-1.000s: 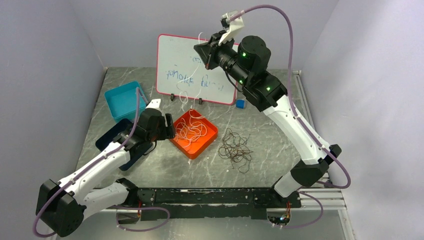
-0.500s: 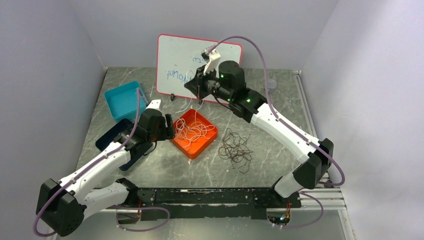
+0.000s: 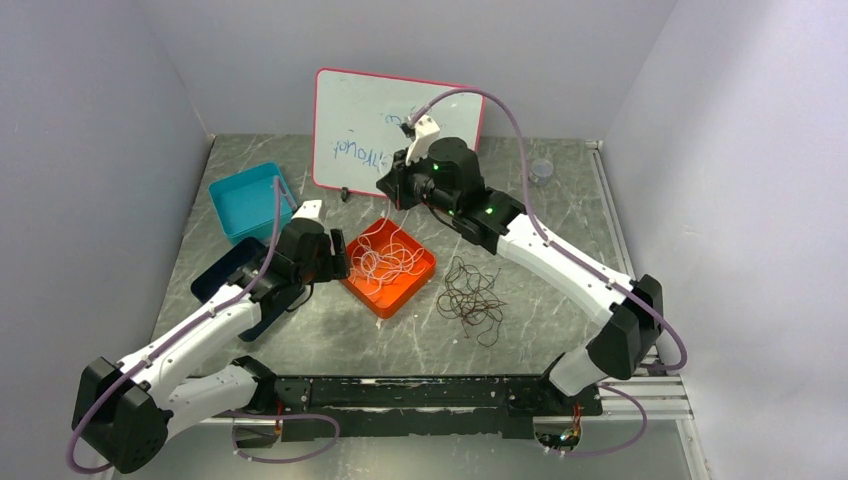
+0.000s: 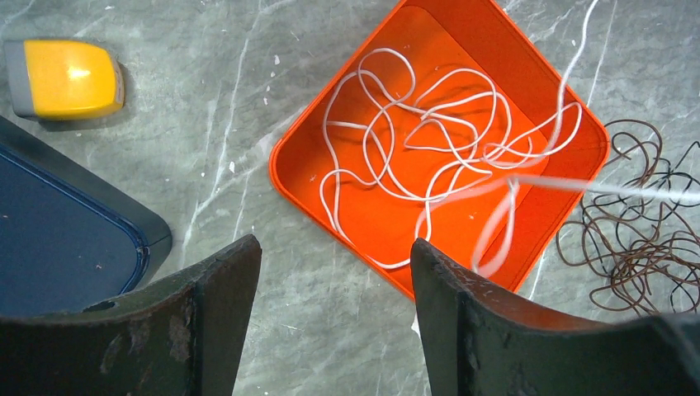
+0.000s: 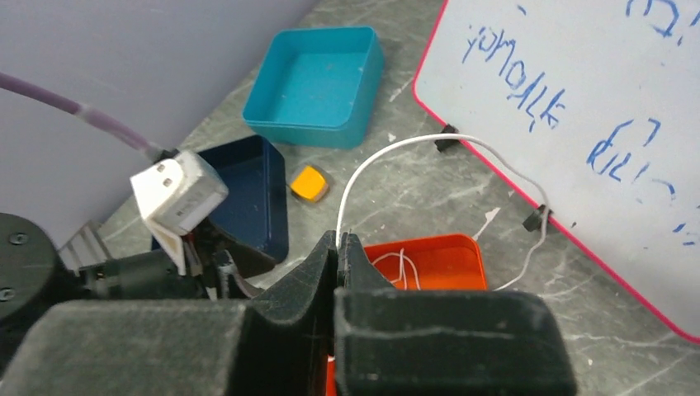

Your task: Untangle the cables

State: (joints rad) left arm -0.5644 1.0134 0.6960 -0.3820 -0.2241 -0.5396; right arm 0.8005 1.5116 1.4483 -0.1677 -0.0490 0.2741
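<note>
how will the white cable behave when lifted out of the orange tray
Probably floppy: the white cable droops in a loose arc from the right fingers toward the orange tray. Likely very light, being so thin. Its coils cross over each other, so loops may snag.

Whiteboard (image 5: pixel 578 124): blue handwritten marker scribbles, not legible. No other readable text.
</note>
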